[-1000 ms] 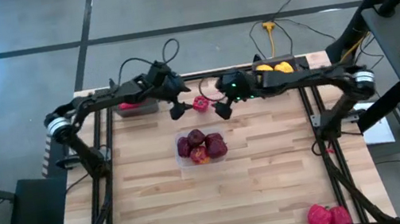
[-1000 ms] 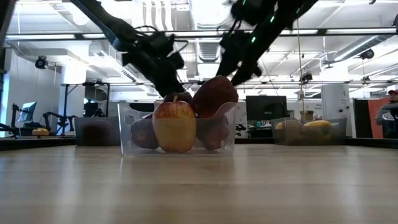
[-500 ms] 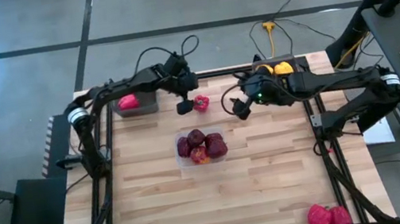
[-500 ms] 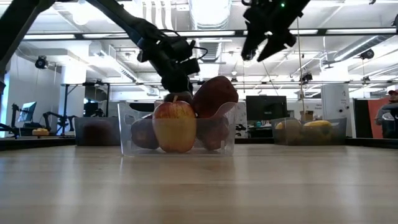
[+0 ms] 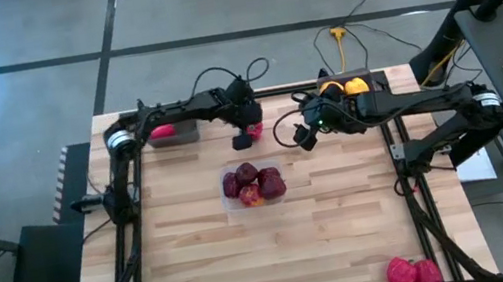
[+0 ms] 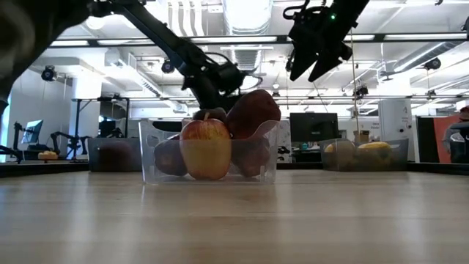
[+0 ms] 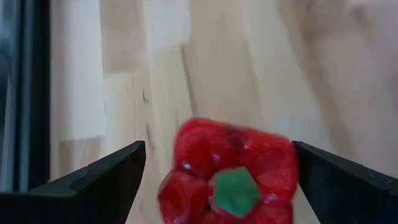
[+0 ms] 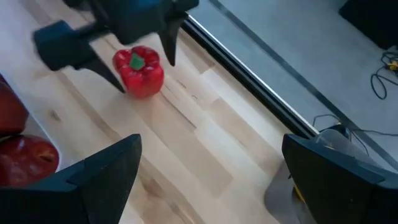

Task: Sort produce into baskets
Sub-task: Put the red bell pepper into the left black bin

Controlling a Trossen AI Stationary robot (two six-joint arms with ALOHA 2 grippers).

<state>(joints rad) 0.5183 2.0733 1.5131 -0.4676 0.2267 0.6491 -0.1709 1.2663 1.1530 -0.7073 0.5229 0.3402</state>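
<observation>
A bright red bell pepper [image 5: 254, 131] stands on its base on the table at the far middle, green stem up [image 7: 231, 190]. My left gripper [image 5: 243, 136] is open, with one finger on either side of the pepper [image 7: 230, 168] and bare wood showing between finger and pepper. My right gripper [image 5: 299, 133] is open and empty, above the table to the pepper's right, and it sits high in the low view [image 6: 311, 55]. The right wrist view shows the pepper [image 8: 138, 71] under my left gripper. Several dark red apples fill the clear container [image 5: 252, 184] at mid-table.
A dark grey tray [image 5: 169, 134] at the far left holds a red pepper. Another tray [image 5: 344, 88] at the far right holds yellow peppers. Two red peppers [image 5: 412, 273] lie at the near right corner. Bare wood lies to the container's near side.
My left gripper has moved toward the table's right edge, up to the red pepper, and its open fingers now stand on either side of it. My right gripper has drawn back from the pepper toward the right edge and risen. The pepper has stayed in place.
</observation>
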